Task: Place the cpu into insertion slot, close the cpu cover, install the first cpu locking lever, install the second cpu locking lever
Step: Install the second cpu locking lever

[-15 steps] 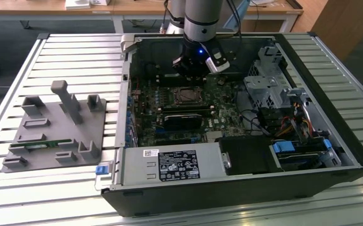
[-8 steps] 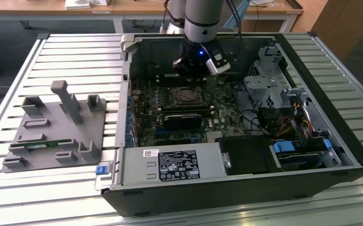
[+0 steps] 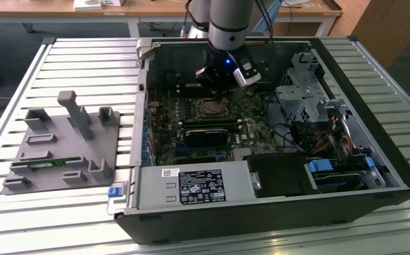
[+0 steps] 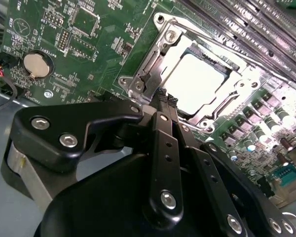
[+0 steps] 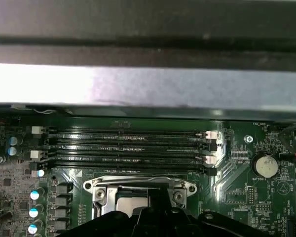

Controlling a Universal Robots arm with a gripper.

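Here, nearest you in the second wrist view, the matte black gripper [image 4: 166, 98] has its ribbed fingertips [image 4: 161, 95] pressed together, holding nothing, right at the silver rim of the insertion slot [image 4: 149, 81]. Just beyond, the pale, smooth square cpu [image 4: 195, 81] lies flat in that slot, framed by the thin shiny metal cpu cover [image 4: 239, 84]. The green circuit board [image 4: 89, 44] carries a round silver coin battery [image 4: 34, 64] at upper left. Farther off, long black memory slots [image 5: 128, 148] cross the first wrist view's middle. Small white board print is unreadable.

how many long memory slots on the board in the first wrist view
4, stacked parallel between the case wall and the cpu socket: memory slots. None seems hidden.
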